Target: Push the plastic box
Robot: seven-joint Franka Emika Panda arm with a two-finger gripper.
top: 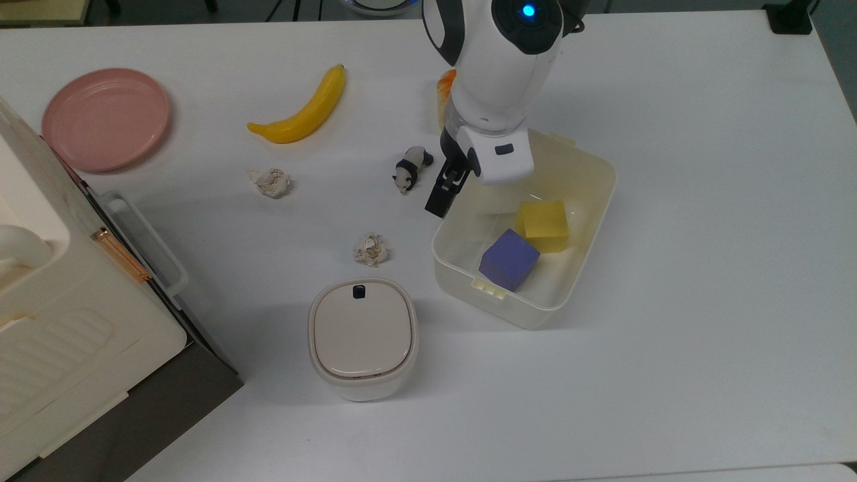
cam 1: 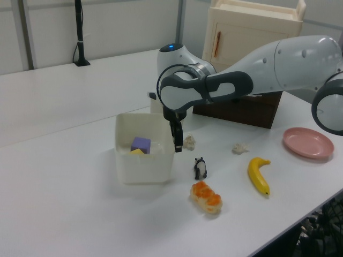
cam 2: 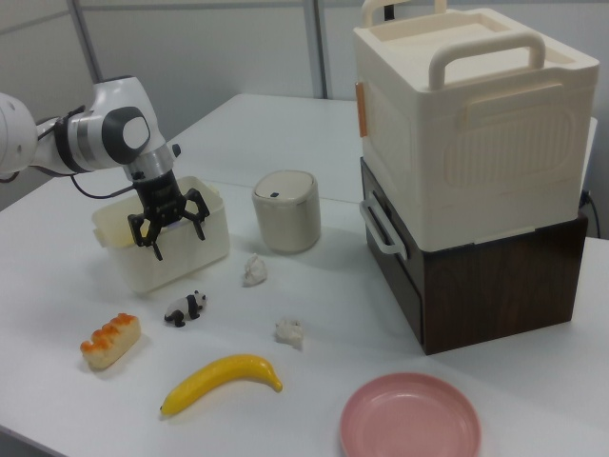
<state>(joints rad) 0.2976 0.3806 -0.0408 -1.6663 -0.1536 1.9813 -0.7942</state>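
1. Plastic box [top: 589, 248] sits right of centre in the top view, on a white counter [top: 703, 335], with a purple cube [top: 509, 260] and a yellow cube [top: 543, 225] inside.
2. The end effector [top: 437, 206] stands at the middle of the tub's outer long wall, touching it or just beside it. Its fingers are wide open and grip nothing.
3. The open fingers straddle about the middle of that wall, so a push from here could slide the tub straight instead of turning it.
4. Risk: in the left view the end effector [cam 1: 177, 147] meets the tub [cam 1: 142, 168] high on its side, near the rim. A tip riding that high could slip over the edge, or tilt the tub and send the loose cubes sliding.
5. Risk: the toy panda [top: 410, 169] stands near the dark fingers, at centre frame of the top view. A sideways drift of the arm could knock it over.
6. The top view alone lays out both cubes and where along the wall contact falls. The left view gives the height of the tip against the wall.
7. The right view places the end effector [cam 2: 157, 249] in front of the tub [cam 2: 205, 249], so the contact is hidden, but it shows the full cream appliance [cam 2: 476, 124] at the upper right.
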